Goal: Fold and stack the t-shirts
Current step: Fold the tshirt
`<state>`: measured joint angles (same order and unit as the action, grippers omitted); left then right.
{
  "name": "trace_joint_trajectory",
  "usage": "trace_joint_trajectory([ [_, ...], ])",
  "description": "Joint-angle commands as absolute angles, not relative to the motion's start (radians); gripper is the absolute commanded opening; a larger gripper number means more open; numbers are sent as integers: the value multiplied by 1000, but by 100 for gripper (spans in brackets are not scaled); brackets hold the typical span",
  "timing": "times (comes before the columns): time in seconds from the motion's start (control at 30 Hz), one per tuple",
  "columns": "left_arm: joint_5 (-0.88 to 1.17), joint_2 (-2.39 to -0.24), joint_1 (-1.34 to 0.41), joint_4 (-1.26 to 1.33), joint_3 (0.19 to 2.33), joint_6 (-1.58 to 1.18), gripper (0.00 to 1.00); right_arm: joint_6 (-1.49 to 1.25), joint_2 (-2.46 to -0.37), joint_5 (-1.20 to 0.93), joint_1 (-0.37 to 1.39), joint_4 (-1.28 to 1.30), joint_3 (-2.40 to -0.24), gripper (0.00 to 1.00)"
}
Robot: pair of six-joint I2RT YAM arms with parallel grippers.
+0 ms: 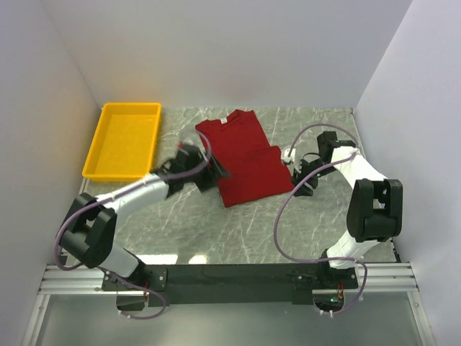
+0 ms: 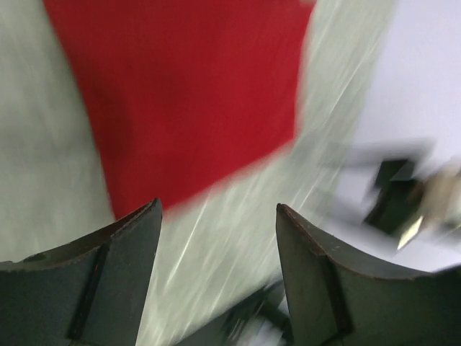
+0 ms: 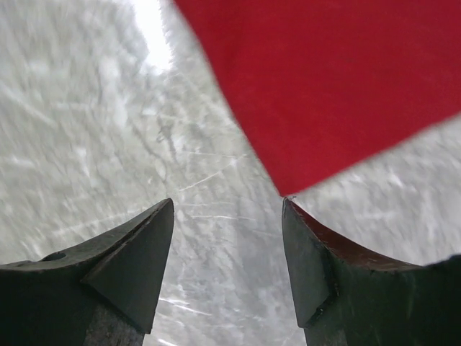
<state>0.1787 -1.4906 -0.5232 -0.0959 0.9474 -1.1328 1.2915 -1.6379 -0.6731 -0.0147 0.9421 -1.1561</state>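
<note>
The dark red t-shirt (image 1: 245, 158) lies flat and partly folded on the marble table, neck toward the back wall. My left gripper (image 1: 220, 173) is open and empty at the shirt's left edge; in the left wrist view the red cloth (image 2: 187, 94) lies just beyond the open fingertips (image 2: 148, 216), with bare table between them. My right gripper (image 1: 294, 167) is open and empty at the shirt's right edge; in the right wrist view a corner of the shirt (image 3: 331, 94) ends just above the right fingertip (image 3: 288, 205).
A yellow tray (image 1: 124, 139) stands at the back left of the table. White walls close in the left, back and right sides. The right arm (image 2: 403, 194) shows blurred in the left wrist view.
</note>
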Motion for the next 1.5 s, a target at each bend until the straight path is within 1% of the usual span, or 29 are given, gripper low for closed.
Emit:
trace_joint_trajectory([
  [0.0,152,-1439,-662,-117,792,-1193,69,1474,-1585,-620,31,930,-1121,69],
  [0.1,105,-1439,-744,-49,715,-1317,68,1459,-1600,-560,69,852,-1083,69],
  [0.17,66,-1454,-773,-40,709,-1351,68,1439,-1611,-543,89,795,-1072,69],
  [0.43,-40,-1529,-776,-83,770,-1450,71,1391,-1649,-499,107,710,-1075,69],
  [0.6,-57,-1612,-770,-75,802,-1495,69,1381,-1654,-499,109,701,-1071,69],
  [0.7,-61,-1664,-761,-89,831,-1511,60,1382,-1651,-495,109,693,-1062,69],
  [0.8,-69,-1701,-752,-112,854,-1523,47,1411,-1647,-497,107,701,-1052,69],
  [0.83,-72,-1706,-749,-113,857,-1525,43,1440,-1647,-499,109,718,-1052,69],
  [0.9,-72,-1710,-747,-107,856,-1526,39,1474,-1657,-505,109,739,-1060,69],
  [0.93,-71,-1712,-747,-103,854,-1525,33,1508,-1667,-505,107,756,-1063,69],
  [1.0,-58,-1709,-747,-91,847,-1519,28,1526,-1678,-502,109,765,-1078,69],
  [1.03,-54,-1709,-747,-80,844,-1516,23,1532,-1686,-500,110,768,-1086,69],
  [1.07,-48,-1709,-747,-74,839,-1511,21,1531,-1701,-497,112,767,-1092,69],
  [1.23,-11,-1704,-747,-34,821,-1499,13,1525,-1736,-456,143,752,-1108,69],
  [1.33,4,-1709,-747,-14,818,-1491,13,1505,-1750,-416,169,710,-1088,68],
  [1.43,17,-1707,-747,-8,821,-1482,11,1477,-1781,-394,178,695,-1092,63],
  [1.47,24,-1704,-747,18,821,-1477,11,1470,-1787,-390,176,692,-1098,58],
])
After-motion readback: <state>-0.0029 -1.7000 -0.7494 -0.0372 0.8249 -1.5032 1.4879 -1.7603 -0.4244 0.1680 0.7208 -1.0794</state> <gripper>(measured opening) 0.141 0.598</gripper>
